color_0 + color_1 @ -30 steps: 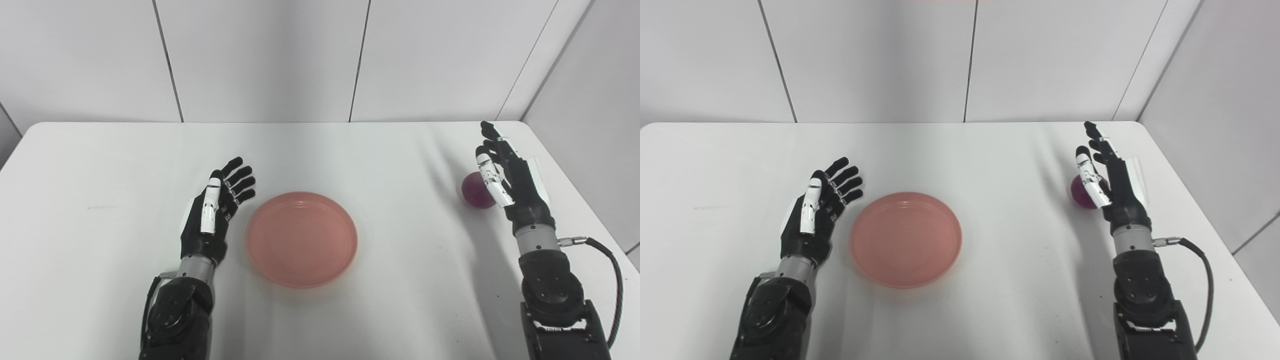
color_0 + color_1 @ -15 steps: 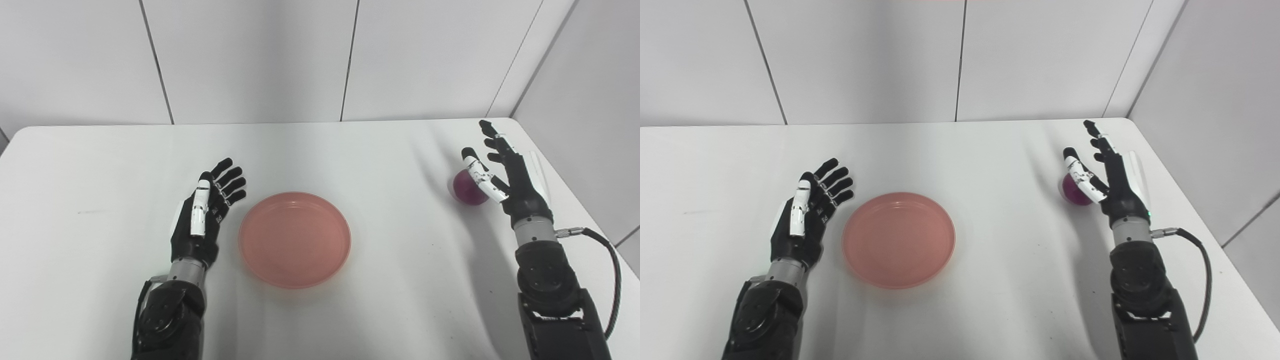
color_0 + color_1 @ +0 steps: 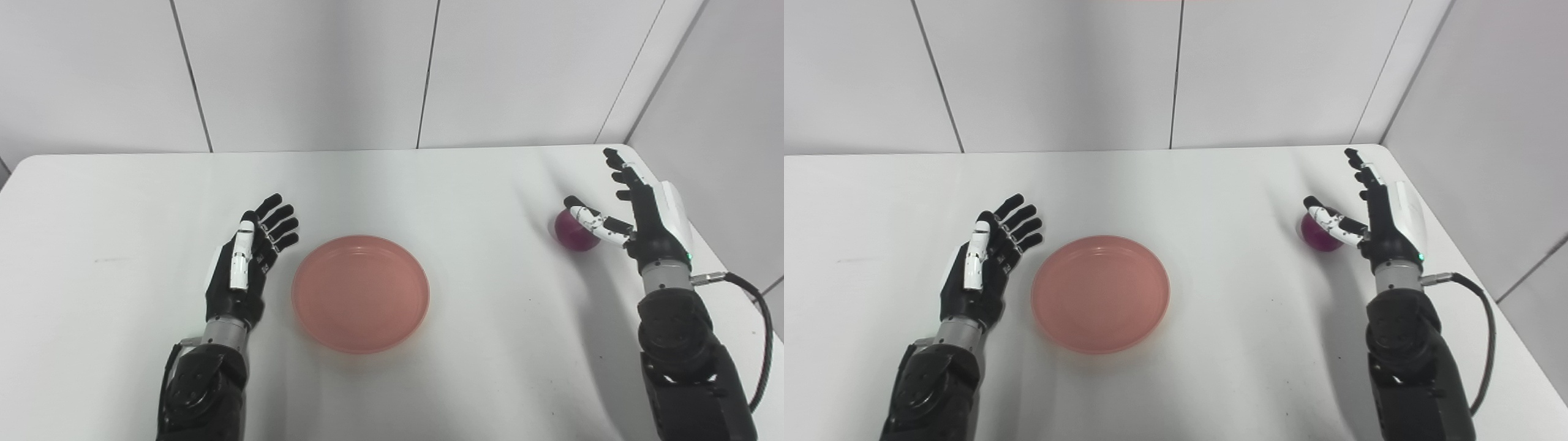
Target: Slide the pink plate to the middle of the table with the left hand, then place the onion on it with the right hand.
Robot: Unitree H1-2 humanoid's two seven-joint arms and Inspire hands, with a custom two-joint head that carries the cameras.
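The pink plate (image 3: 360, 293) lies flat near the middle of the white table (image 3: 429, 184). My left hand (image 3: 248, 262) is open, palm toward the plate, a short gap to its left. The purple onion (image 3: 574, 232) sits on the table at the right. My right hand (image 3: 640, 214) is open right beside the onion, thumb reaching over its near right side, fingers pointing up and away. I cannot tell whether the thumb touches it. The onion (image 3: 1318, 233) and right hand (image 3: 1381, 214) also show in the right eye view.
The table's right edge (image 3: 729, 269) runs close behind my right hand. White wall panels (image 3: 429, 67) stand along the back edge. A black cable (image 3: 756, 318) loops from the right wrist.
My right hand has shifted a little right and spread its thumb out toward the onion. My left hand has drawn slightly back from the plate. The camera shifted earlier.
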